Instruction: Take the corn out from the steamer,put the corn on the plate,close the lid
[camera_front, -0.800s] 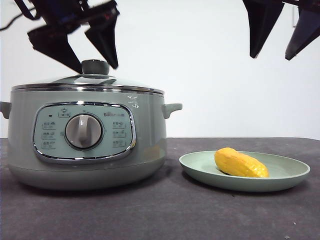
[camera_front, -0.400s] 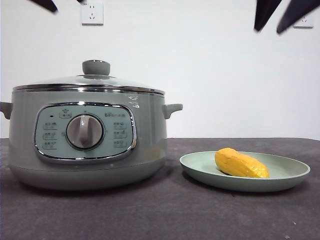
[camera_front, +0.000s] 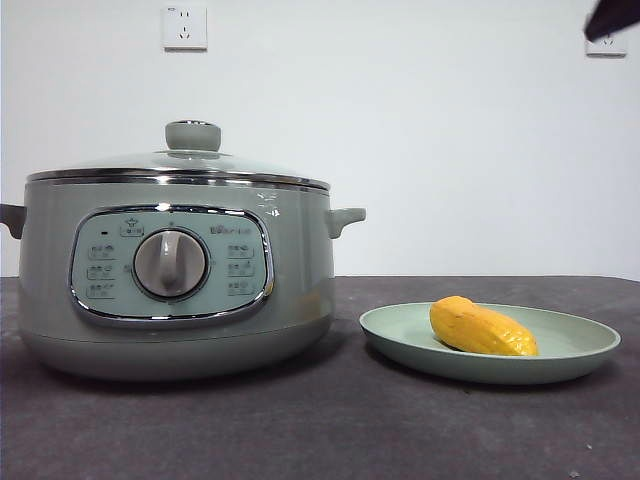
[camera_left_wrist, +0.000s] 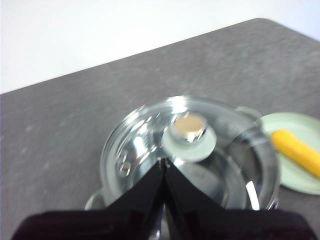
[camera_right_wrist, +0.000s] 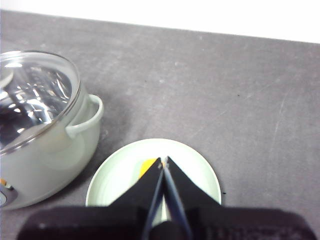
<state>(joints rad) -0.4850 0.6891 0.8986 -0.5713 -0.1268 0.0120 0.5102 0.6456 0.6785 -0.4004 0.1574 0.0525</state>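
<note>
Front view — lid (camera_front: 180, 160) on steamer (camera_front: 170, 270), corn (camera_front: 482, 327) on plate (camera_front: 580, 345), both grippers' fingers clenched, empty — left gripper (camera_left_wrist: 164, 162), right gripper (camera_right_wrist: 163, 161).

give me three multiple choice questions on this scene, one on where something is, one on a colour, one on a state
1. Where is the corn?
A. inside the steamer
B. on the plate
C. on the bare table

2. What colour is the lid's knob?
A. pale green
B. red
C. black

3. What state is the steamer in?
A. open, lid beside it
B. lid tilted half off
C. closed, lid seated on the rim

Answers:
1. B: the front view shows the cob lying in the pale green plate, beside the steamer.
2. A: the knob matches the pot's sage-green body.
3. C: the glass lid sits level on the chrome rim; the left claw and the right claw are both shut and hold nothing.
</note>
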